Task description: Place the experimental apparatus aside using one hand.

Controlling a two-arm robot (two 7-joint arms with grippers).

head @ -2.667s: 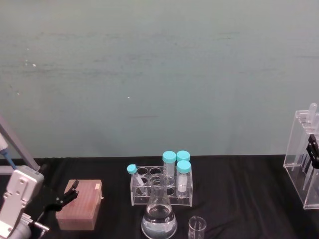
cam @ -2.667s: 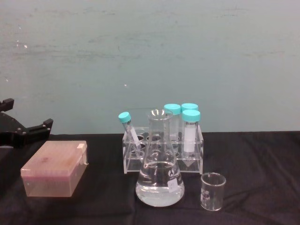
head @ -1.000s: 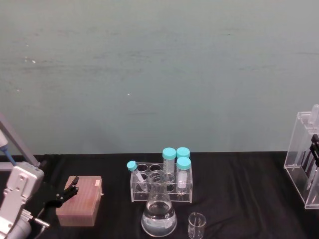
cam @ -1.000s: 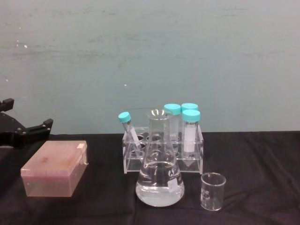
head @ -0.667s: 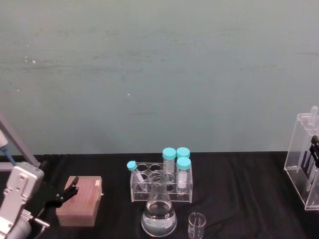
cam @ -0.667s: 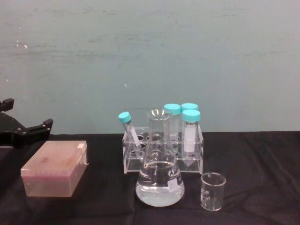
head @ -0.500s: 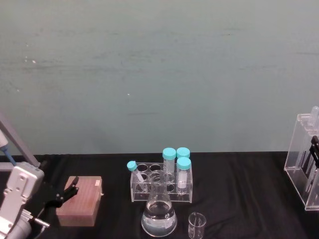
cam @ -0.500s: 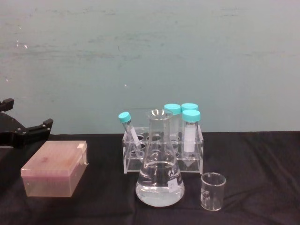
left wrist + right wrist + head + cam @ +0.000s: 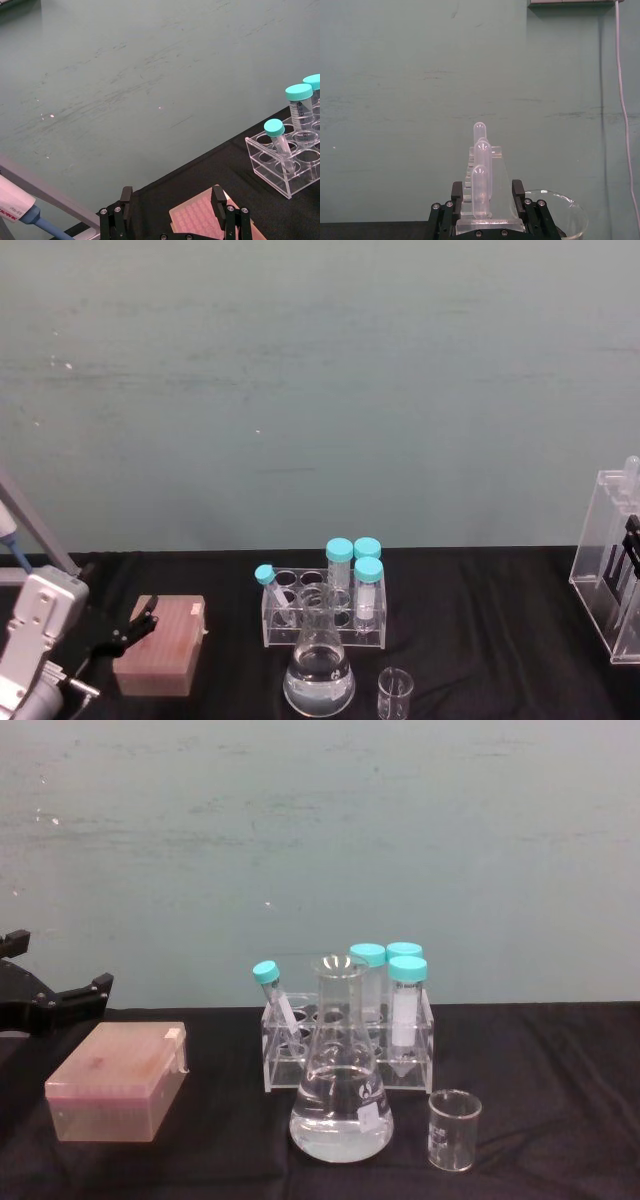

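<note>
The tall acrylic rack (image 9: 603, 575) of round-topped test tubes stands at the far right of the black table. My right gripper (image 9: 631, 543) is shut on it. In the right wrist view the rack (image 9: 481, 175) fills the space between the black fingers (image 9: 456, 195). The conical flask (image 9: 319, 680) with clear liquid stands at the front centre, also in the chest view (image 9: 341, 1105). The small beaker (image 9: 395, 693) is just to its right (image 9: 455, 1128). My left gripper (image 9: 133, 626) hangs open at the far left, by the far left corner of a pink box.
A pink tip box (image 9: 118, 1080) lies at the left. A low clear rack of blue-capped tubes (image 9: 350, 1040) stands behind the flask. A pipette on a stand (image 9: 20, 212) is at the far left. A clear glass rim (image 9: 560, 205) shows beside the tall rack.
The tall rack and my right gripper have shifted slightly to the right since the earliest frame, with hardly any motion in the last second. The left arm has not moved.
</note>
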